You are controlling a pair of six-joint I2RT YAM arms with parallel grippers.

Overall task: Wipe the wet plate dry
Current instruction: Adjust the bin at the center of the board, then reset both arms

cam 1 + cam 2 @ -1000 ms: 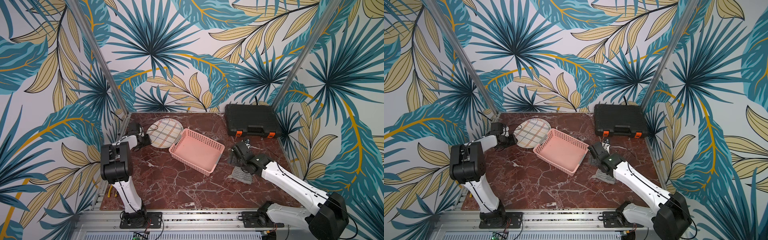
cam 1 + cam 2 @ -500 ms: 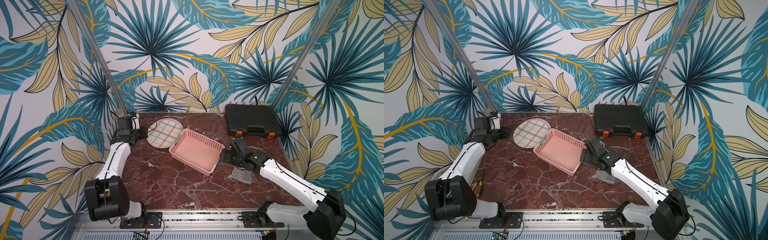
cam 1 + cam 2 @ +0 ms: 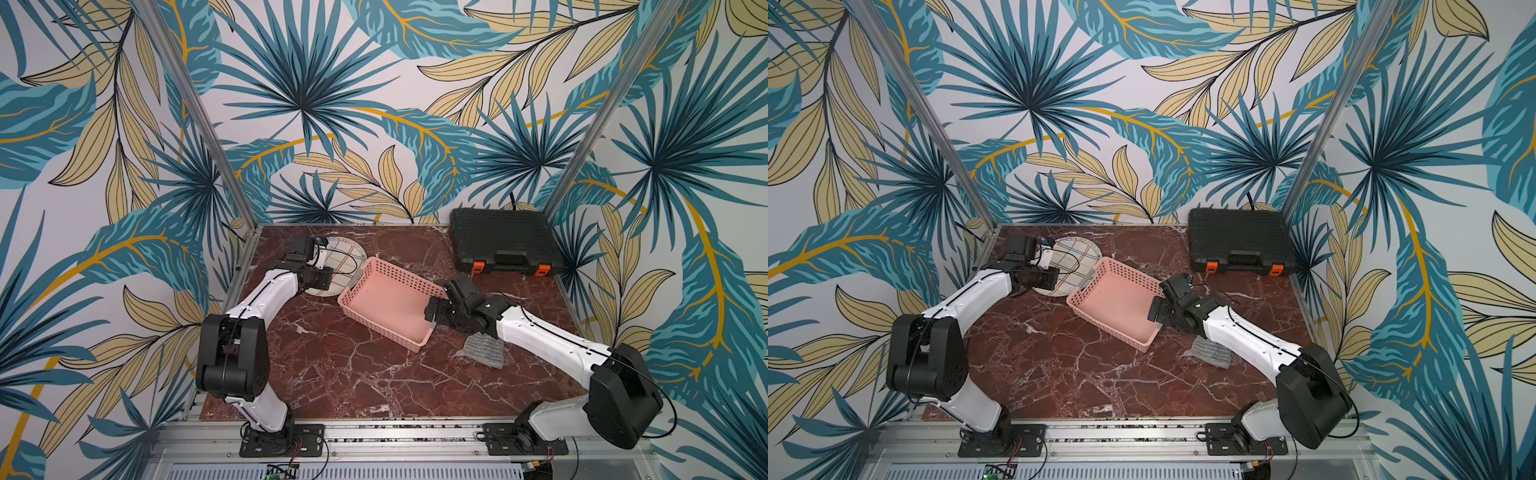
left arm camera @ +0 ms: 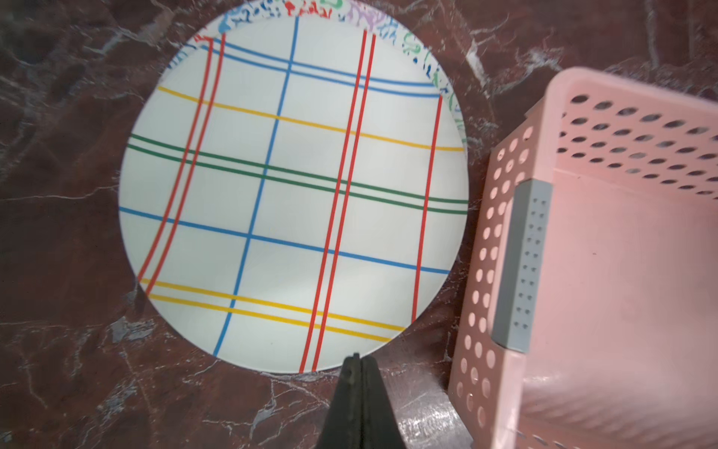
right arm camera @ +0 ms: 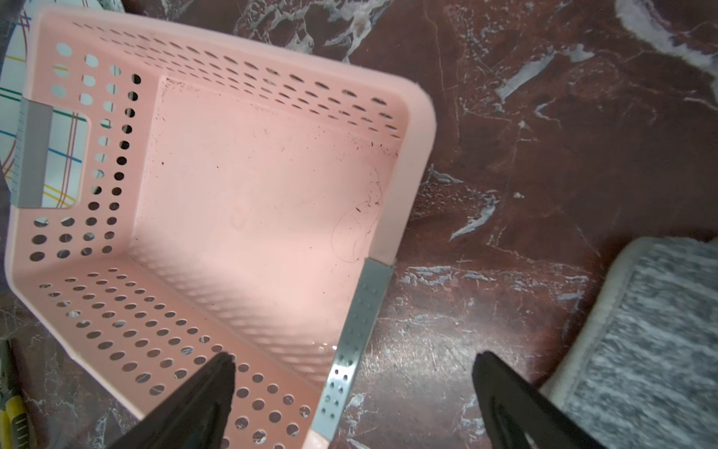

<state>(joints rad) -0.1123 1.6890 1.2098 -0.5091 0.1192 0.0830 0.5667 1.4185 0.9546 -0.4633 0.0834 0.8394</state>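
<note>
Neighbouring plate [image 4: 291,186], pink basket [image 3: 395,272], farther grey cloth [image 3: 482,353], black case [image 3: 505,237]

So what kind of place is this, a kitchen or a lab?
Probably a robot test cell, not a kitchen: white-and-black left arm and right arm bolted to an aluminium rail, leaf-print wall panels boxing in a red marble-pattern tabletop.

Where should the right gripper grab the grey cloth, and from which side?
Pinch the grey cloth at its pale hemmed edge facing the pink basket, coming straight down with the open right gripper. It lies flat, so likely only that edge gives the jaws something to catch.
</note>
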